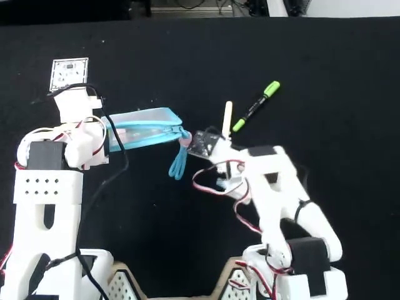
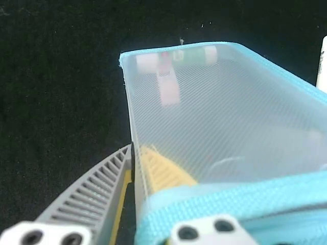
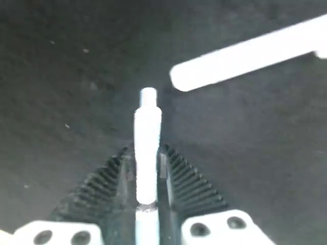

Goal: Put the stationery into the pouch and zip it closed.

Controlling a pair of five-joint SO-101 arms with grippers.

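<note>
A see-through pouch (image 1: 145, 127) with teal trim hangs above the black mat, its teal loop strap (image 1: 177, 164) dangling at the zipper end. My left gripper (image 1: 110, 134) is shut on the pouch's other end. In the left wrist view the pouch (image 2: 219, 117) sits clamped between the fingers of the left gripper (image 2: 135, 150), and blurred pink and white shapes (image 2: 166, 76) show through it. My right gripper (image 3: 147, 153) is shut on a thin white pen (image 3: 147, 127). In the high view the right gripper (image 1: 215, 142) is close to the pouch's zipper end. A pale stick (image 1: 227, 117) shows just beyond it.
A black pen with a green cap (image 1: 256, 106) lies on the mat to the right of the pale stick. The pale stick (image 3: 245, 53) lies on the mat past the held pen. A white camera board sits on my left arm.
</note>
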